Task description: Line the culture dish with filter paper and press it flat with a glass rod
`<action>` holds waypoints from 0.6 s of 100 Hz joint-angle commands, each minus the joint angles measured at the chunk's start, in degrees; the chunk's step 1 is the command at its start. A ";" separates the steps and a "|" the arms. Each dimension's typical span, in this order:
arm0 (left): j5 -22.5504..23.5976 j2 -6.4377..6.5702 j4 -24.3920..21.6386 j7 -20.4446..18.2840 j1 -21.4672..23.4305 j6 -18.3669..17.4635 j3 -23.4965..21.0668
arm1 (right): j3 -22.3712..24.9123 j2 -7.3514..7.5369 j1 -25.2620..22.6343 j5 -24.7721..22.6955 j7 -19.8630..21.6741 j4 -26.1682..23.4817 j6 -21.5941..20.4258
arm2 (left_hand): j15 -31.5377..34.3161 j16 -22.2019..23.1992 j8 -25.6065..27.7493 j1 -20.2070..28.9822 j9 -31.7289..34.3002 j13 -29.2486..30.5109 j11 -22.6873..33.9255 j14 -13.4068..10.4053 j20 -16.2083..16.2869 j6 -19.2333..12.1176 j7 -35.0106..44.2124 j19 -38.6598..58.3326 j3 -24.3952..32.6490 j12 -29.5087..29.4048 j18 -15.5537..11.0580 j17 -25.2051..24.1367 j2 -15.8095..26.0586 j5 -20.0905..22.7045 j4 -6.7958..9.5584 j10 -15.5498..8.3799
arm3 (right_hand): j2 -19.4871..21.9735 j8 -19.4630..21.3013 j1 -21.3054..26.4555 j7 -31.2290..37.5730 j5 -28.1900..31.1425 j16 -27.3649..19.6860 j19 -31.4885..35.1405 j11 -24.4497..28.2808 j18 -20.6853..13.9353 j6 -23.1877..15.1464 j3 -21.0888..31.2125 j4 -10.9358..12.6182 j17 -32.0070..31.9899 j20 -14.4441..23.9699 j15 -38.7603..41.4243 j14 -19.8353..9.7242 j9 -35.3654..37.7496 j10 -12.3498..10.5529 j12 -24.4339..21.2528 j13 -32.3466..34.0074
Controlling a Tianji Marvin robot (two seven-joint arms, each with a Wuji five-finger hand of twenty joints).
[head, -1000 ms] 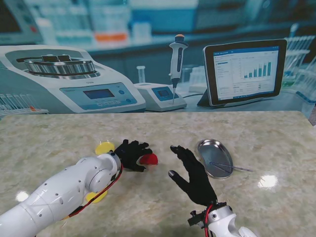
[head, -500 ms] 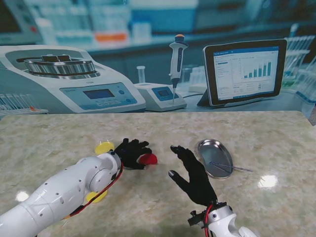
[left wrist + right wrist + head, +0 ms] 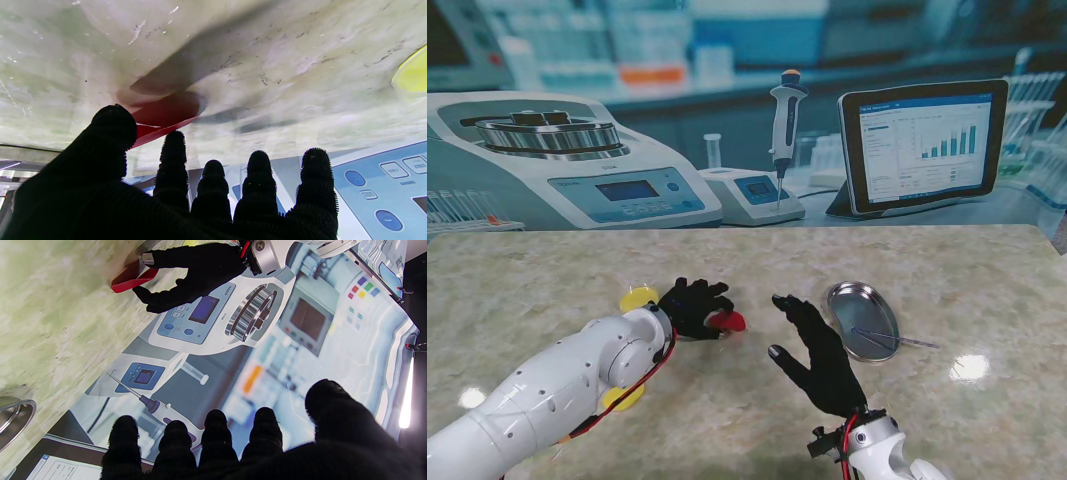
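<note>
A red filter paper (image 3: pixel 730 321) is pinched between the thumb and index finger of my left hand (image 3: pixel 692 305). In the left wrist view the red filter paper (image 3: pixel 160 116) hangs tilted just off the marble, with its shadow under it. The right wrist view also shows the red filter paper (image 3: pixel 128 281) in my left hand (image 3: pixel 193 270). The steel culture dish (image 3: pixel 852 300) sits to the right, with the glass rod (image 3: pixel 897 339) lying across its right rim. My right hand (image 3: pixel 819 355) hovers open between the paper and the dish, holding nothing.
A yellow disc (image 3: pixel 638 298) lies just left of my left hand, and another yellow disc (image 3: pixel 622 399) peeks out under my left forearm. A printed lab backdrop (image 3: pixel 747 120) stands at the table's far edge. The dish rim (image 3: pixel 13 416) shows in the right wrist view.
My left hand has barely moved and is still at the red paper. The right hand, dish and rod have not moved.
</note>
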 commanded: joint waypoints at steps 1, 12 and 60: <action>-0.01 -0.14 -0.69 0.02 0.23 -0.04 -0.23 | -0.17 -0.30 -0.40 0.09 -0.11 -0.33 0.28 | 0.37 0.74 2.83 1.98 -1.12 -1.92 0.32 -1.31 -0.45 -1.87 3.47 -0.18 -0.76 1.00 -0.18 -1.05 0.99 -1.37 1.52 -1.66 | 1.10 0.07 1.01 -0.37 -0.46 0.74 0.54 0.47 -1.66 -1.66 -1.27 0.15 -0.68 -0.50 0.87 -2.47 -1.02 -2.03 -0.25 -0.09; 0.00 -0.10 -1.11 -0.22 0.44 -0.07 -0.65 | -0.18 -0.30 -0.40 0.08 -0.13 -0.31 0.22 | 0.36 0.71 6.00 2.18 -1.10 -1.91 0.39 -1.31 -0.43 -2.39 5.83 -0.23 -0.46 1.31 -0.17 -1.02 0.96 -1.55 1.62 -1.84 | 1.05 -0.01 1.04 -0.37 -0.45 0.75 0.57 0.48 -1.69 -1.67 -1.29 0.18 -0.67 -0.49 0.89 -2.39 -1.02 -2.04 -0.25 -0.08; -0.35 -0.32 -1.49 1.05 1.16 -1.27 -1.87 | -0.22 -0.29 -0.36 0.16 -0.04 -0.32 0.21 | 0.89 0.82 9.15 24.66 -0.98 -1.66 1.64 -1.67 -0.36 -8.66 35.42 -0.58 -25.22 7.57 -0.57 -1.14 5.75 -5.52 3.69 -3.62 | 1.08 -0.16 1.21 -0.31 -0.44 0.72 0.59 0.52 -1.70 -1.71 -1.30 0.30 -0.68 -0.50 0.89 -2.42 -1.01 -2.10 -0.26 -0.08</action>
